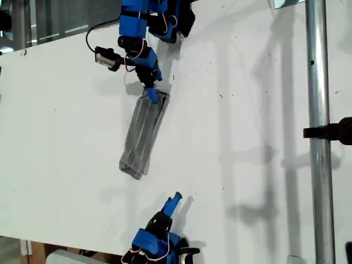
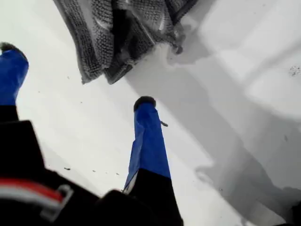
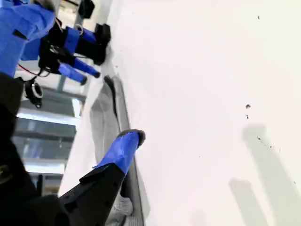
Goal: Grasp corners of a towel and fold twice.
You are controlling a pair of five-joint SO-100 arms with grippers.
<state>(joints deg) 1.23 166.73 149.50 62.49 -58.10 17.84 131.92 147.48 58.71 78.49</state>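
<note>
1. White table (image 1: 247, 137): bare around the towel apart from a few dark specks, so nothing to block a gripper's path across it.
2. Metal pole (image 1: 318, 82) with a black clamp (image 1: 330, 132): well apart from the towel, towards the exterior view's right, and probably beyond either arm's working path.
3. Towel (image 1: 144, 135): lying on the table, folded into a narrow grey strip, slightly slanted, one end bunched and layered in the first wrist view.
4. My first gripper (image 1: 151, 94): at the towel's far end from my second gripper, jaws spread, holding nothing, the bunched end just beyond its fingertips (image 2: 145, 104).
5. My second gripper (image 1: 175, 199): near the towel's other end but apart from it, also released, jaws wide, looking along the strip.
6. Corners: hidden among the stacked layers at each end, not to be told apart.
7. Risks from here:
   - pinching only the top layer at the bunched end, so the fold peels open on lifting;
   - pushing the limp end along the table instead of gripping it, crumpling the strip;
   - lifting one end alone, so the fold comes out skewed;
   - both arms meeting over the towel, given how short the strip is.
</note>
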